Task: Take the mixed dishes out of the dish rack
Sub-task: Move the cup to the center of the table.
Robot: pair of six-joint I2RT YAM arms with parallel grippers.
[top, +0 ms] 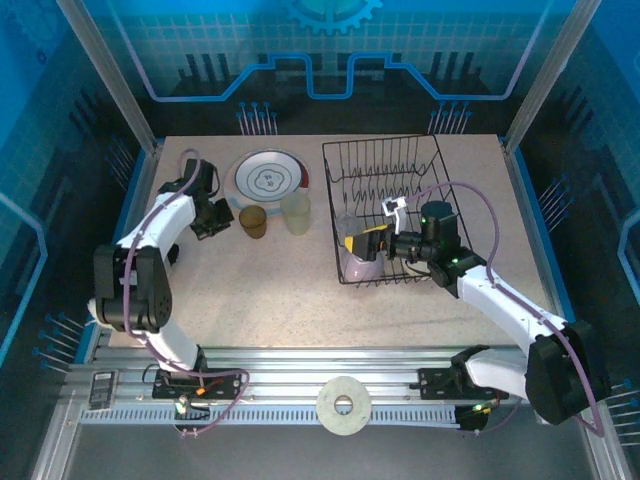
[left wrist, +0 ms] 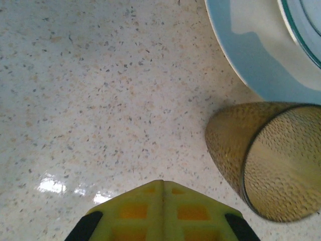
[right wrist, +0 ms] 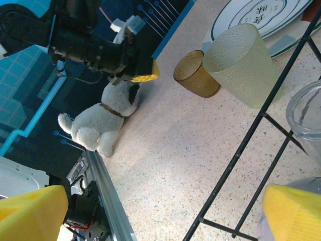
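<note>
While the overhead camera looks down on the table [top: 300,300], the left gripper [top: 224,219] sits low over the surface; its jaws are too small to read from this height. The brown cup [top: 252,221] stands upright just ahead of its tips, with a small gap between. A pale frosted tumbler [top: 296,212] stands just past the cup. Beyond both, a blue-rimmed plate [top: 268,177] lies flat. The dish rack [top: 390,205] is well off on the far side of the tumbler. The right gripper [top: 358,245] reaches into the rack corner nearest the cups and is poised over a lavender bowl [top: 362,268]. A clear glass [top: 345,226] stands just beside it, inside the wires.

Left wrist view: the yellow pads [left wrist: 135,211] are pressed together with the seam closed and nothing caught between them. The brown cup [left wrist: 271,160] is ahead and to the right of the tips, not touching. The plate rim [left wrist: 261,55] is farther ahead on the same side. Bare speckled table lies to the left.

Right wrist view: the yellow fingers [right wrist: 32,211] are spread wide, one at each lower corner, and grip nothing. Between them are rack wire [right wrist: 251,145] and bare table. The clear glass [right wrist: 307,113] is close above the right-hand finger, inside the wire. Ahead, outside the rack, the tumbler [right wrist: 243,65] and brown cup [right wrist: 195,75] stand just beside each other, with the plate [right wrist: 261,20] behind them. The left gripper's closed yellow tips [right wrist: 143,76] are near the cup, apart from it.
</note>
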